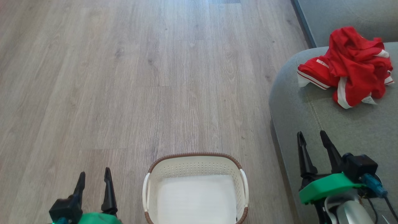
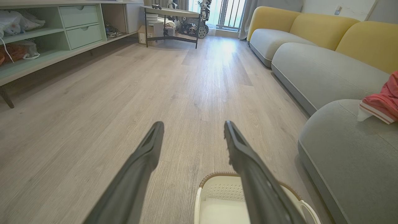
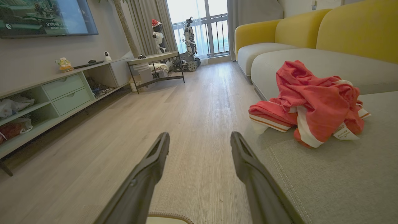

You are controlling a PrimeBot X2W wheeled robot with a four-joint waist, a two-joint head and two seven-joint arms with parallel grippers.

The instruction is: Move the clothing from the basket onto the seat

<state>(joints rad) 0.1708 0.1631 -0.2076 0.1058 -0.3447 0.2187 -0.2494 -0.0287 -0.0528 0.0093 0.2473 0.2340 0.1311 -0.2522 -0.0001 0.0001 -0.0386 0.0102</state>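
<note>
The red clothing (image 1: 351,67) with white stripes lies crumpled on the grey seat (image 1: 342,124) at the right; the right wrist view shows the clothing (image 3: 314,102) on the seat (image 3: 342,180), and the left wrist view catches an edge of the clothing (image 2: 384,102). The white basket (image 1: 196,166) with its brown rim stands on the floor at the bottom centre, and nothing lies inside it. My left gripper (image 1: 94,177) hangs open to the basket's left. My right gripper (image 1: 312,138) is open over the seat's front edge, nothing between its fingers.
Pale wood floor (image 1: 140,77) stretches ahead. A green-drawered low shelf unit (image 3: 62,93) runs along the left wall, with a small dark-framed table (image 3: 155,67) and robot figures (image 3: 189,34) by the far window. Yellow-backed sofa sections (image 2: 311,28) continue on the right.
</note>
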